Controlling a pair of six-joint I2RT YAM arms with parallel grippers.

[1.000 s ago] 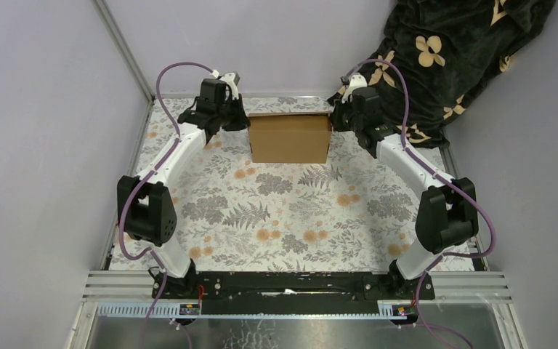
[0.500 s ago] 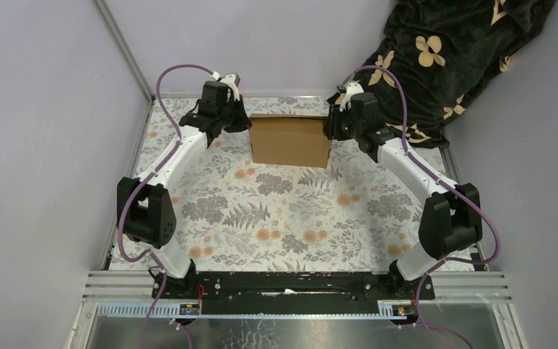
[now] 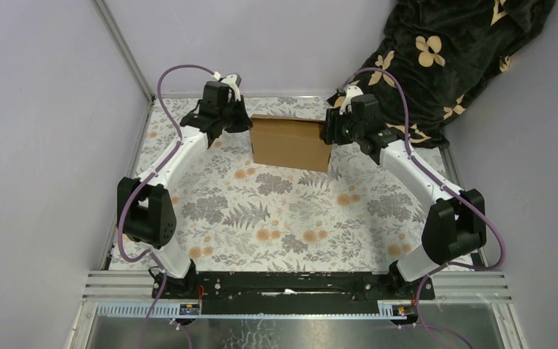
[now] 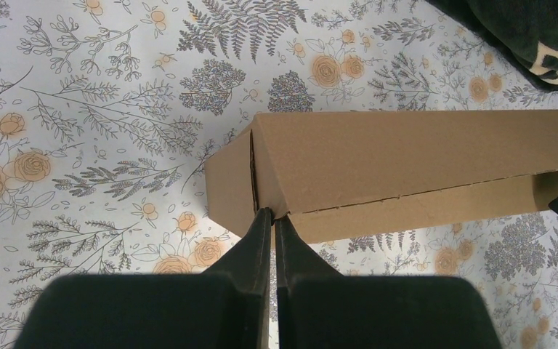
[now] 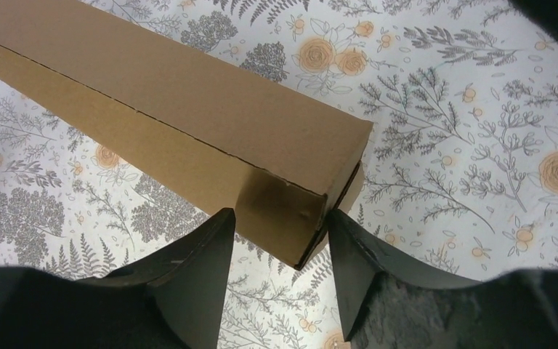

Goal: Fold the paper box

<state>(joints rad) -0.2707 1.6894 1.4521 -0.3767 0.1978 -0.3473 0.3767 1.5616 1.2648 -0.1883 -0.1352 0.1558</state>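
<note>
1. Flowered cloth (image 3: 276, 211) covers the table inside a pale-walled booth. A dark blanket (image 3: 450, 58) with tan flower shapes is bunched in the far right corner.
2. I see the paper box (image 3: 290, 142) at the far middle of the table. It is a hollow brown box with one side open and lies on the cloth between the two arms.
3. Every face of it that I can see is plain brown cardboard. A free cardboard edge runs along its length at the opening.
4. The left gripper (image 4: 273, 214) is at the box's left end. Its fingers (image 4: 254, 240) are pressed together, and their tips touch the corner where the end flap meets that edge. I cannot tell whether any cardboard is nipped between them.
5. The right gripper (image 5: 279, 214) is at the box's right end with its fingers (image 5: 196, 269) spread. The box's end corner sits in the gap between them, one finger by the long side wall and the other just past the end. I cannot tell whether either finger touches the cardboard.
</note>
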